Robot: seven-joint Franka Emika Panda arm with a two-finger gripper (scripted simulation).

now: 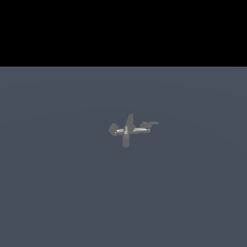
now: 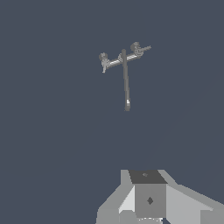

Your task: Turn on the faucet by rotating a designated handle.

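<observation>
The faucet (image 1: 127,130) is a small gray cross-shaped fixture standing alone on the dark gray floor, mid-frame in the exterior view. Its handle (image 1: 149,125), a cap with a thin flat lever, ends the arm on the exterior view's right. A rounded knob (image 1: 114,129) ends the opposite arm. The wrist view shows the faucet (image 2: 125,78) from above, with the handle (image 2: 140,49) and the knob (image 2: 104,59). My gripper (image 2: 146,177) shows only as a gray block at the picture's edge, well away from the faucet and holding nothing I can see. The arm is absent from the exterior view.
Flat dark gray floor (image 1: 58,183) lies all around the faucet. A black band fills the upper part of the exterior view. No other objects show.
</observation>
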